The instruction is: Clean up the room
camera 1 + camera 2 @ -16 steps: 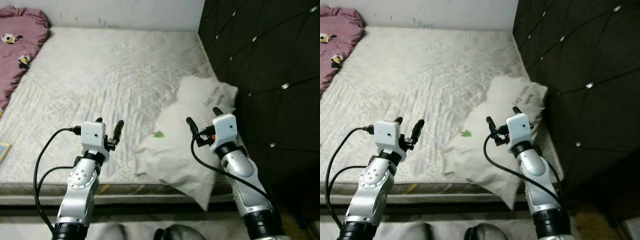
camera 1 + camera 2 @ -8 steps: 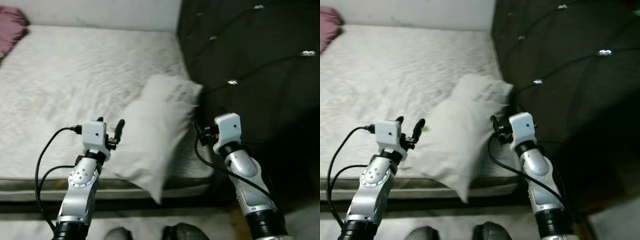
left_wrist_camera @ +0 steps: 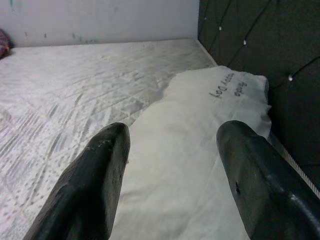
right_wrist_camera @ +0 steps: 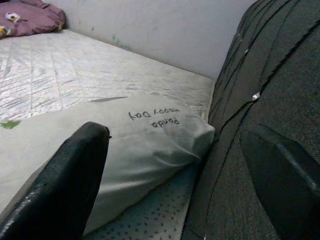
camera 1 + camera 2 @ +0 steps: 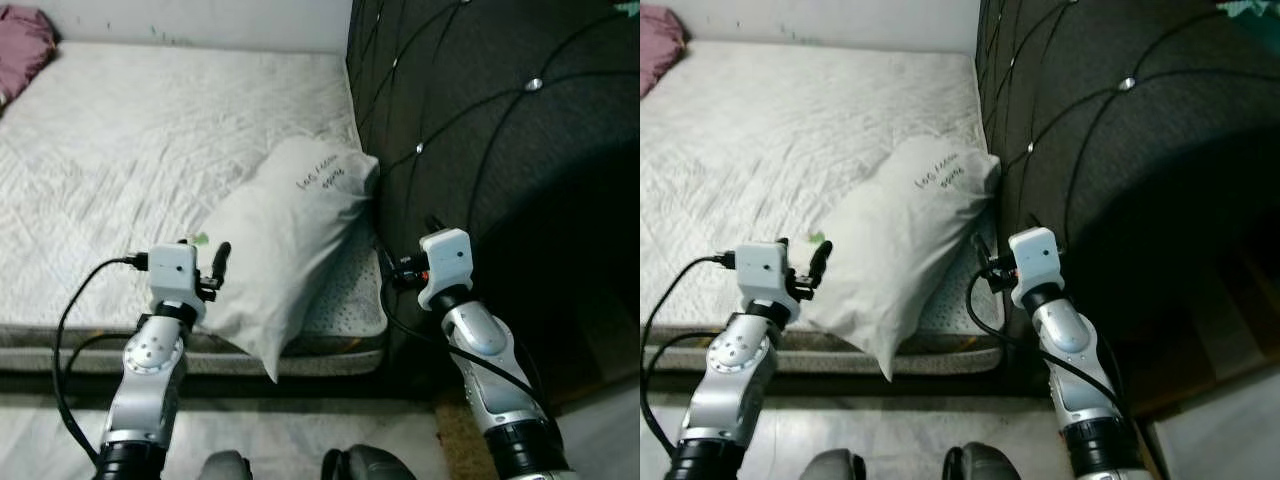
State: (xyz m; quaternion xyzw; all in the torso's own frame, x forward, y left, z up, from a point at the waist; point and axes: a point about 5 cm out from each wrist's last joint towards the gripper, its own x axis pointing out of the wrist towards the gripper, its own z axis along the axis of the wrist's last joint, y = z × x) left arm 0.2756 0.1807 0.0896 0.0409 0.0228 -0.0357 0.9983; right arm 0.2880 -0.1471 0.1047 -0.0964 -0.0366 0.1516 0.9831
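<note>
The mattress [image 5: 180, 150] carries a quilted, pale cover and butts against a dark tufted headboard [image 5: 480, 120]. The white pillow [image 5: 280, 240] lies at the mattress corner nearest the robot, its upper end touching the headboard and its lower corner overhanging the mattress edge. Printed lettering runs across the upper end.

Handling judgement: the pillow appears soft, light and easily deformed. It is likely to sag and fold when lifted at one point, and the smooth cover may slip between narrow fingers. The preferred hold is probably a deep pinch of bunched fabric at the overhanging corner, or one grip at each end.

The left gripper [image 3: 172, 150] hovers just over the pillow's near side with its fingers [image 3: 100, 170] spread wide, holding nothing. The right gripper [image 4: 175, 170] sits beside the headboard near the pillow's upper end, fingers [image 4: 70, 175] likewise parted wide and empty. Neither visibly touches the pillow.
</note>
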